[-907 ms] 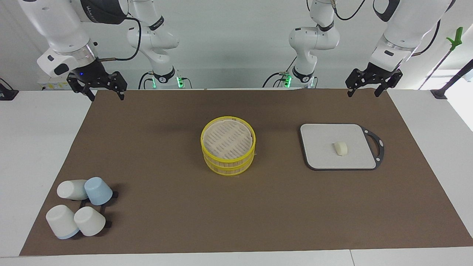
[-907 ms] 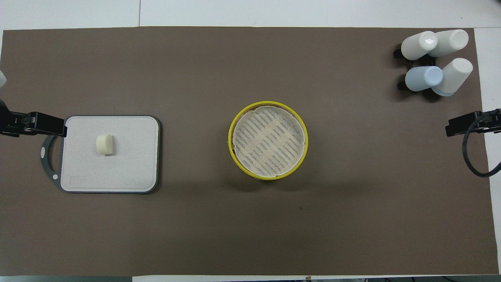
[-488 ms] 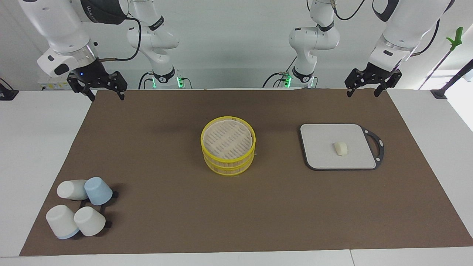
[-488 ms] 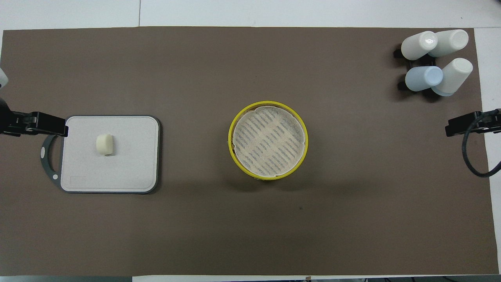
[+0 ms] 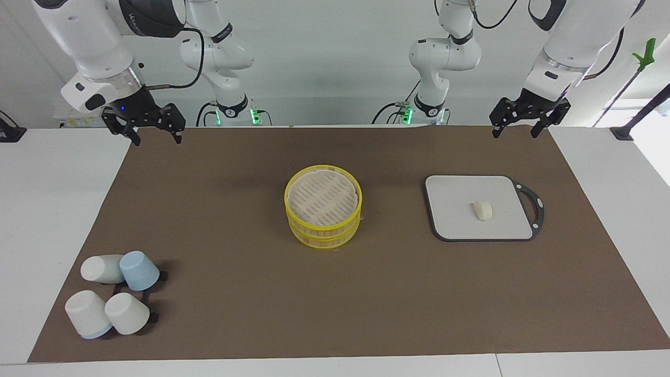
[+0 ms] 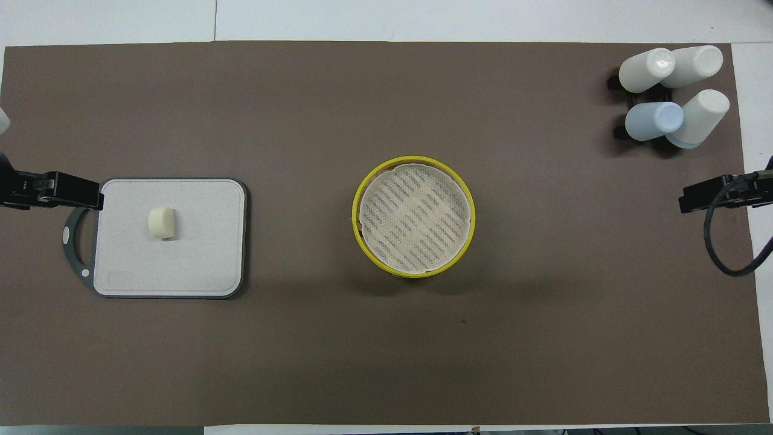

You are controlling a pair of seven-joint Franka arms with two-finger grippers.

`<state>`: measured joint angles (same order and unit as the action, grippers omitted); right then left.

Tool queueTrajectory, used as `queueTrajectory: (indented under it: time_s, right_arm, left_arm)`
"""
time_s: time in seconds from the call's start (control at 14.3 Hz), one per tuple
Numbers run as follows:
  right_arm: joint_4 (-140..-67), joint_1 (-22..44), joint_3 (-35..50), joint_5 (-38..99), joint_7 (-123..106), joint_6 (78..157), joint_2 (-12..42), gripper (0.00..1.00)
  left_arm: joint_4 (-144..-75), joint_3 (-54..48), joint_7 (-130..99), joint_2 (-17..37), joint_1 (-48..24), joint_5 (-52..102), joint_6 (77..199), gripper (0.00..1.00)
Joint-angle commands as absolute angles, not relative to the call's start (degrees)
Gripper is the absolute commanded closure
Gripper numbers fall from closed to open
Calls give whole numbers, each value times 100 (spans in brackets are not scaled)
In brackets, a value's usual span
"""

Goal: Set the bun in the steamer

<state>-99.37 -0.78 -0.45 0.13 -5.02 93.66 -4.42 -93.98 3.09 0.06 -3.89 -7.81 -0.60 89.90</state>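
The bun (image 5: 482, 210) is small and pale cream. It lies on a grey board (image 5: 453, 214) toward the left arm's end of the table, and it also shows in the overhead view (image 6: 162, 223). The yellow-rimmed steamer (image 5: 323, 236) stands in two stacked tiers at the middle of the mat, with no lid and a perforated liner inside. The overhead view also shows its rim (image 6: 356, 225). My left gripper (image 5: 514, 134) is open and empty in the air over the mat's edge at the left arm's end, apart from the board. My right gripper (image 5: 157, 139) is open and empty over the middle of the mat's edge at the right arm's end.
Several upturned cups (image 5: 112, 293), white and pale blue, sit on a black rack at the mat's corner farthest from the robots, at the right arm's end. The board has a dark looped handle (image 5: 533, 205) pointing toward the left arm's end. A brown mat (image 5: 235, 293) covers the table.
My right gripper has shifted a little toward the middle of the table. The left gripper, bun and steamer have not visibly moved.
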Motion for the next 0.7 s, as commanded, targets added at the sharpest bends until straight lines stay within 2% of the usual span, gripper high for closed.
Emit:
queueTrajectory:
  time_s: [0.0, 0.14, 0.49, 0.63]
  right_arm:
    - [-10424, 305, 0, 123, -415, 10044, -616, 0]
    - [-10275, 710, 9, 123, 278, 10238, -301, 0]
    - [-8687, 2343, 0, 61, 2421, 10239, 1446, 0]
    - [-8246, 2880, 9, 97, 2986, 10388, 1975, 0]
  left_arm:
    - [-10184, 351, -9, -755, -765, -176, 9595, 0]
    - [-10606, 351, 70, -817, -642, -176, 9965, 0]
    - [-11599, 351, 343, -774, -466, -176, 10984, 0]
    - [-12004, 352, 360, -642, -369, -176, 11502, 0]
